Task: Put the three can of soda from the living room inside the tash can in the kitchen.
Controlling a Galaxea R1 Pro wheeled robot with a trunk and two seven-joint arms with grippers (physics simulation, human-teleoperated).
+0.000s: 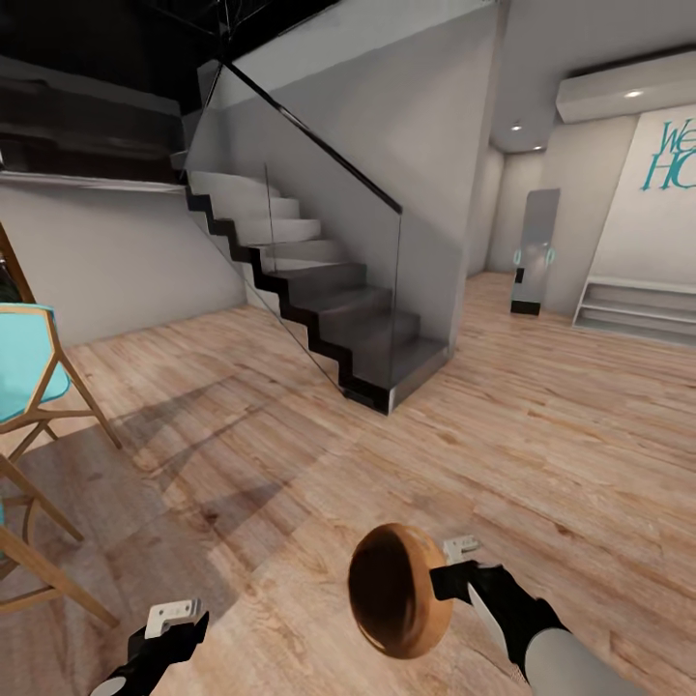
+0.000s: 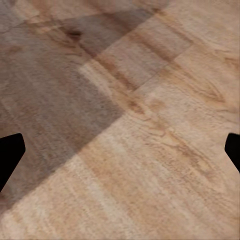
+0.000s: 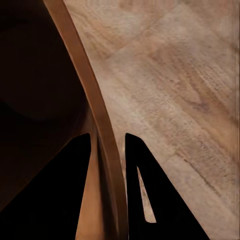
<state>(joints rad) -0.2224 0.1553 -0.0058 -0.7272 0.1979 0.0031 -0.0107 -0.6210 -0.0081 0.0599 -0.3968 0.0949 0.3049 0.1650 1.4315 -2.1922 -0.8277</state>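
The trash can (image 1: 398,591) is held up off the floor by the right gripper (image 1: 462,577), low in the head view and a little right of centre. It is tipped on its side, so that its round mouth faces the camera and the glossy copper-brown inside is seen, dark toward the bottom. The can lies to the left of the gripper, with its rim at the gripper's tips.

In the right wrist view the two black fingers (image 3: 150,200) are closed on the can's thin rim (image 3: 102,150), one finger inside the wall and one outside (the dark hollow of the can lies beside the inner finger). Wood floor (image 3: 180,100) is seen past the rim.

The left gripper (image 1: 174,623) is seen at the lower left of the head view, well apart from the can. In the left wrist view its fingers (image 2: 10,155) are spread wide to the two edges of the picture, with nothing between them but floor boards (image 2: 130,150), partly in shadow.

Ahead, a staircase (image 1: 319,290) with a glass side panel is seen rising to the left. A teal chair (image 1: 29,372) on wooden legs stands at the left edge. Teal lettering (image 1: 677,155) is fixed on the far right wall, above low white shelves (image 1: 638,309).
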